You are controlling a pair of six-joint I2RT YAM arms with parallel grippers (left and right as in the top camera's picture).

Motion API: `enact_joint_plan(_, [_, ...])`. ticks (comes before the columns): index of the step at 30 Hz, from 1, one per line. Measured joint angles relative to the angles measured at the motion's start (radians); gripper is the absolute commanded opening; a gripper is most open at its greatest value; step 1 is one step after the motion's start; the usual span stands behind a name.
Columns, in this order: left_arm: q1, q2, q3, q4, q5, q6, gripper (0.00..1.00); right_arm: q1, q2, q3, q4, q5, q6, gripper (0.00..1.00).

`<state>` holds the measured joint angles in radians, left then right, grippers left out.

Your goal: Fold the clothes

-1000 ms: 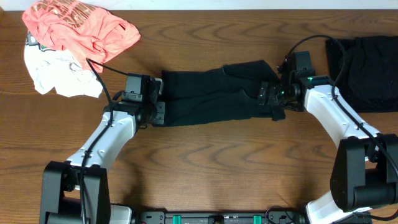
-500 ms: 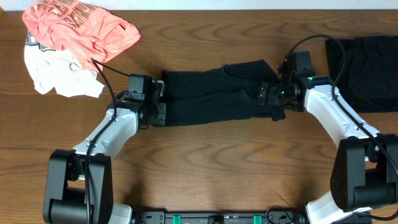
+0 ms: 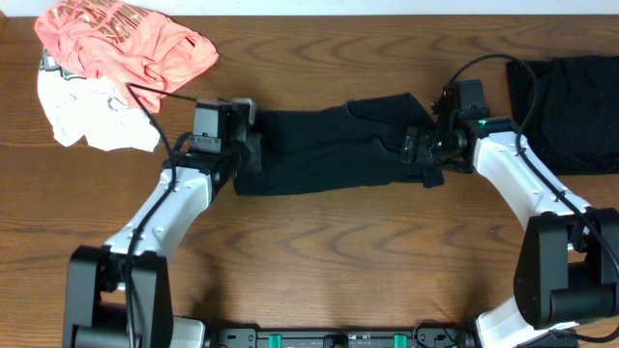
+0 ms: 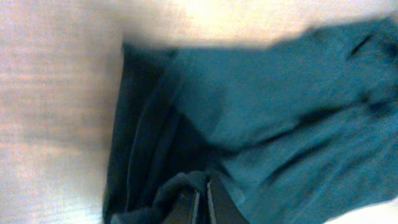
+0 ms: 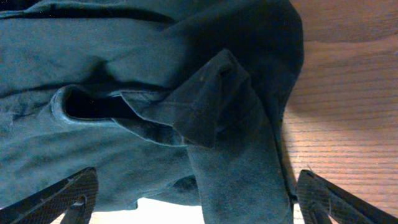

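Wood-grain table [image 3: 319,251], black garment [image 3: 329,150] laid out as a long band at its centre; everything else is placed off that garment.

Far left of it and above: coral-pink shirt [image 3: 126,43] crumpled, partly over a white garment [image 3: 92,116]. Both unfolded, likely waiting their turn.

At the garment's left end: left end effector [image 3: 244,145], pressed together on a bunch of the fabric edge; the wrist view shows cloth bulging right at the closed tips [image 4: 203,196]. Probably gripping that end to straighten it. The left arm runs up from the near table edge, forearm slanted toward the garment.

At the garment's right end: right end effector [image 3: 421,155], spread wide and not pinching. Its fingers straddle a rumpled flap [image 5: 193,199]; whether they touch cloth I cannot tell. It may be steadying that end. Elbow bent, forearm angled in toward the garment.

Far right of it: black pile [image 3: 571,111], apparently done items.
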<state>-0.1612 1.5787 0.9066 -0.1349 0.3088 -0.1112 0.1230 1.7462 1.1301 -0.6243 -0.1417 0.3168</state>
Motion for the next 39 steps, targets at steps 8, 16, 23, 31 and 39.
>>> enact_joint_plan(8, [0.000, -0.015, 0.011, 0.179, 0.002, -0.024, 0.17, 0.000, 0.000, 0.000, -0.003, 0.000, 0.000, 0.99])
enact_joint_plan(16, [0.000, -0.010, 0.013, 0.100, -0.068, -0.026, 0.65, 0.000, 0.000, 0.000, -0.014, 0.001, 0.000, 0.99])
enact_joint_plan(23, [0.000, -0.003, 0.016, -0.142, -0.154, -0.023, 0.65, 0.000, 0.000, 0.000, -0.027, 0.000, 0.000, 0.99])
enact_joint_plan(31, [0.000, -0.003, 0.016, -0.291, -0.122, -0.024, 0.57, 0.001, 0.000, 0.000, -0.072, -0.045, -0.074, 0.66])
enact_joint_plan(39, [-0.010, -0.002, 0.016, -0.294, -0.018, -0.023, 0.24, 0.030, 0.000, 0.000, -0.060, -0.085, -0.126, 0.01])
